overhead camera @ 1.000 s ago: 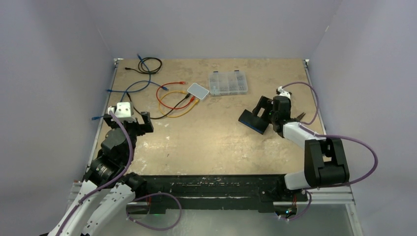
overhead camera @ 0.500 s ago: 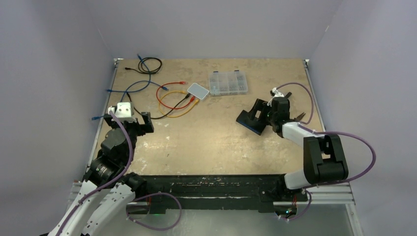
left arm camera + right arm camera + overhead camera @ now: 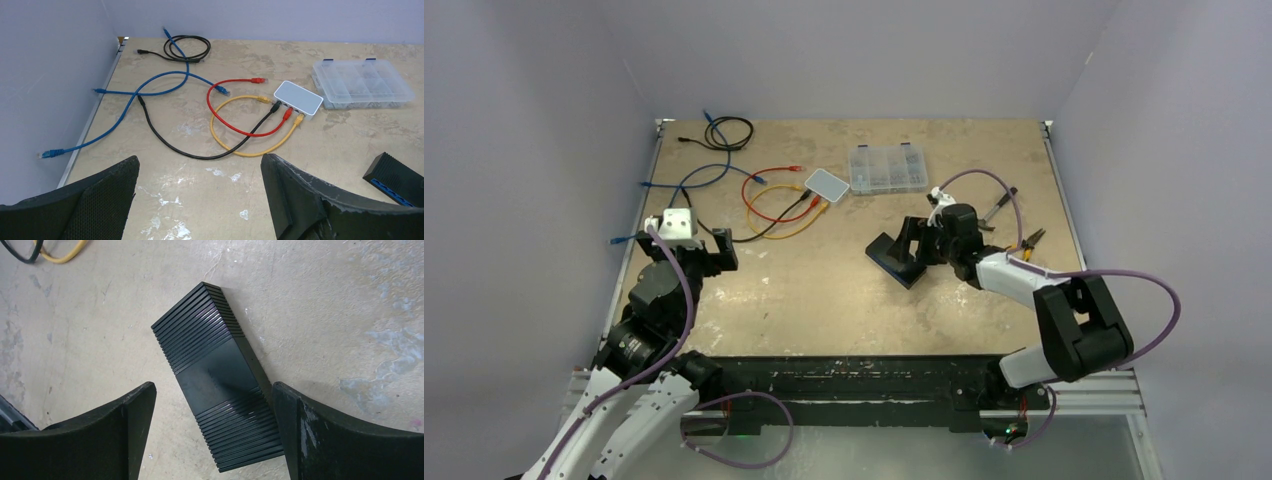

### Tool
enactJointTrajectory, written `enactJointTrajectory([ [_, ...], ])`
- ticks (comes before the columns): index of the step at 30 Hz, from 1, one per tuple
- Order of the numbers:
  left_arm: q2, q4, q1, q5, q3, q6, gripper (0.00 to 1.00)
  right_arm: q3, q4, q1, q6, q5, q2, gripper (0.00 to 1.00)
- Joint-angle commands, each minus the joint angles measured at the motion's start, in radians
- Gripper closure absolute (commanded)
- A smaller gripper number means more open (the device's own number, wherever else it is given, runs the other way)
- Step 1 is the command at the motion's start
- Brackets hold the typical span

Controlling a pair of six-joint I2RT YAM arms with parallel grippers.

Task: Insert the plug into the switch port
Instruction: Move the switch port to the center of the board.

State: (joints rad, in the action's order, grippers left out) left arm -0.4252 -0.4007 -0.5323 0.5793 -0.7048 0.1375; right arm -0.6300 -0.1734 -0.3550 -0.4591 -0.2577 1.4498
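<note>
Compartment box point(image 3: 362, 82), contents indistinct; left tool point(image 3: 200, 165) spread, right tool point(image 3: 214, 405) spread astride black ribbed device point(image 3: 210, 355).

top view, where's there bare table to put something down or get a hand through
Bare: the wide near strip between the left gripper and the black box, and the far edge behind the clear organiser. Crowded: far left, cables tangled beside the white switch; pliers on the right.

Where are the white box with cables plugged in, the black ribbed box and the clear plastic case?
white box point(image 3: 298, 96), left wrist view, middle of its top face.
black ribbed box point(image 3: 216, 376), right wrist view, smooth centre panel.
clear plastic case point(image 3: 361, 83), left wrist view, middle of lid.
</note>
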Motion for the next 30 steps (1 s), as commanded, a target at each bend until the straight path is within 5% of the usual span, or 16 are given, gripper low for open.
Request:
enactJointTrajectory([
  [1, -0.004, 0.019, 0.005, 0.0, -0.005, 0.004, 0.09, -0.032, -0.02, 0.002, 0.008, 0.025, -0.064, 0.11],
  [15, -0.039, 0.028, 0.007, 0.03, 0.001, -0.012, 0.09, -0.007, -0.12, 0.004, 0.121, 0.171, -0.255, 0.01],
  [30, -0.066, 0.03, 0.016, 0.055, 0.007, -0.021, 0.09, -0.017, -0.241, 0.004, 0.132, 0.016, -0.085, 0.01],
])
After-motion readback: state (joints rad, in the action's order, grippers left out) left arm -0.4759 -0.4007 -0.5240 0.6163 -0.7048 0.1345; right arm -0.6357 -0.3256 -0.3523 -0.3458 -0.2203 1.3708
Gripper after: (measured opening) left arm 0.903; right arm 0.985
